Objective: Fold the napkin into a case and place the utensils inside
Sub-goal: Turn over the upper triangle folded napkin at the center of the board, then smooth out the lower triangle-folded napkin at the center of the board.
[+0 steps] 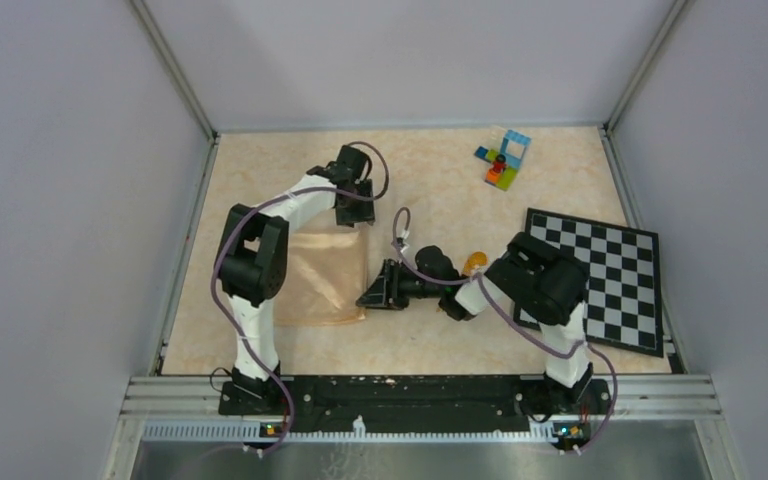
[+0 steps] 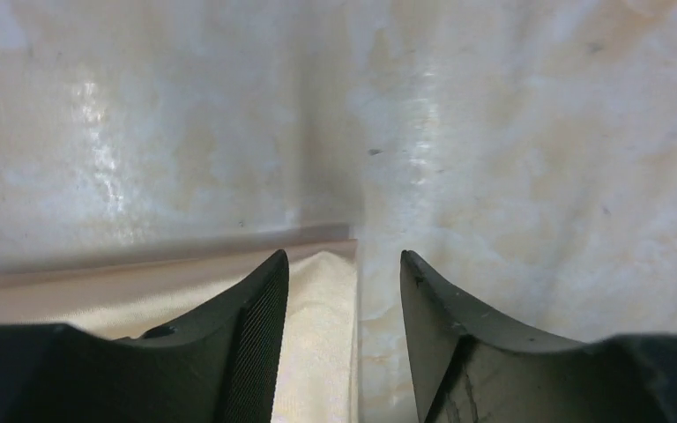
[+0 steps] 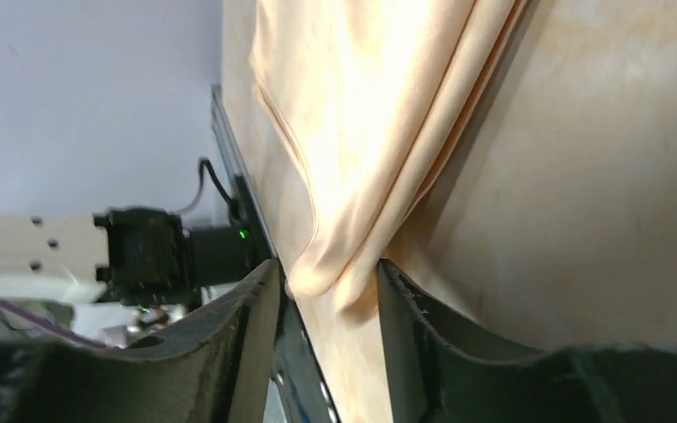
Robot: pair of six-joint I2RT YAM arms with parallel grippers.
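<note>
Right gripper (image 3: 328,269): low at the napkin's near right edge, a finger on either side of a bunched, raised fold. The cloth touches both, but I cannot tell whether it is clamped.
Napkin (image 1: 320,280): folded flat on the table (image 1: 430,190), left of centre, beside the left arm.
Checkered board (image 1: 610,270): flat, on the right.
Utensil (image 1: 476,262): an orange bit showing behind the right arm, mostly hidden.
Left gripper (image 2: 344,256): spread over the napkin's far right corner, one finger above cloth, the other above bare table.
Toy bricks (image 1: 503,160): far right, close together.
</note>
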